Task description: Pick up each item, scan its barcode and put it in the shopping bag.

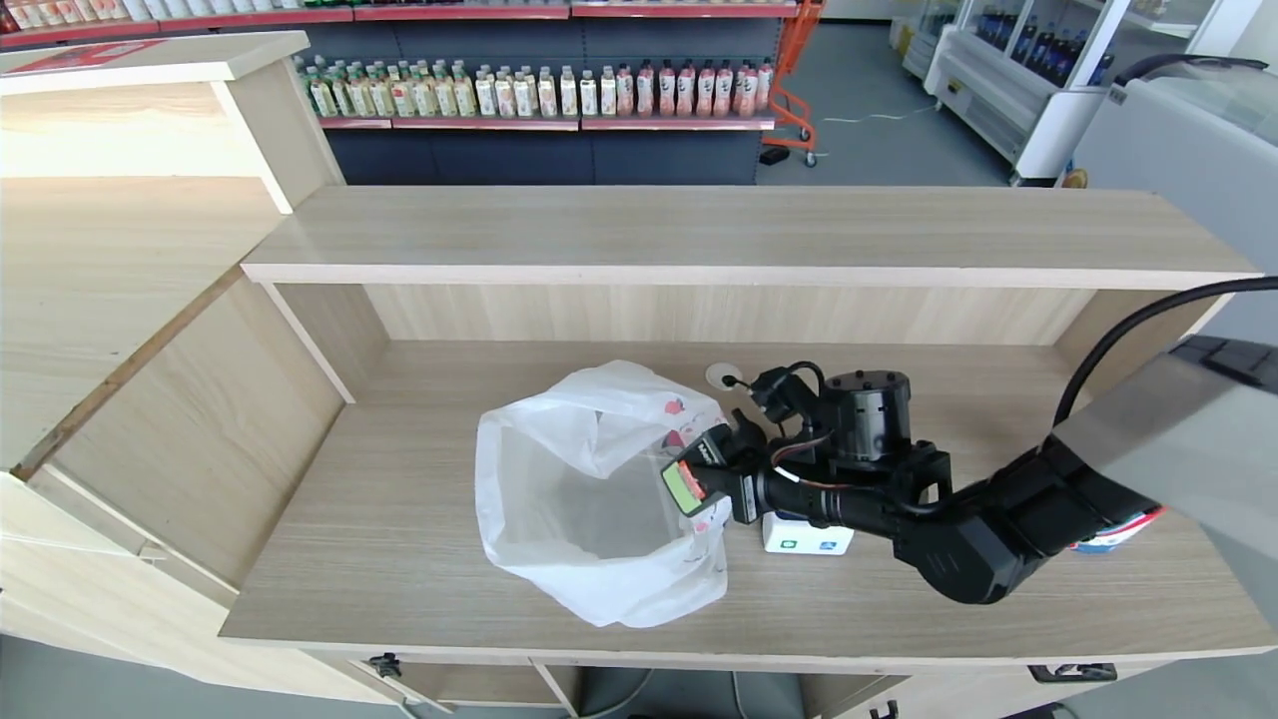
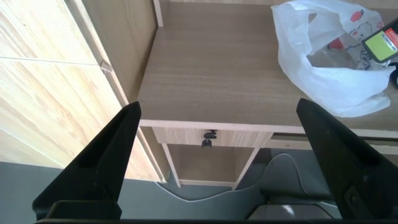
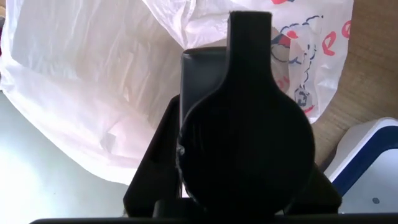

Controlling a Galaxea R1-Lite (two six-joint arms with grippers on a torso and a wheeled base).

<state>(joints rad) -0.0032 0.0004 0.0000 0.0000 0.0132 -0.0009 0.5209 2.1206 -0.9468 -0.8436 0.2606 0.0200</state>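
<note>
The left claw (image 2: 217, 107) fills the lower half of the left wrist view. It is released, its two black fingers (image 2: 118, 149) spread wide with nothing between them, before the front edge of the pale wooden counter (image 1: 419, 559). At the centre of the head view a white translucent plastic shopping bag (image 1: 559, 499) stands open on the counter. At the bag's right rim the right claw (image 1: 702, 479) grasps a small dark pack with a green and red face (image 1: 685, 490), held over the bag's mouth. Just right of the bag a white box with blue and green marks (image 1: 805, 536) lies under the arm. A black cylindrical housing is part of the arm. Rows of bottles (image 1: 539, 92) line the top.
</note>
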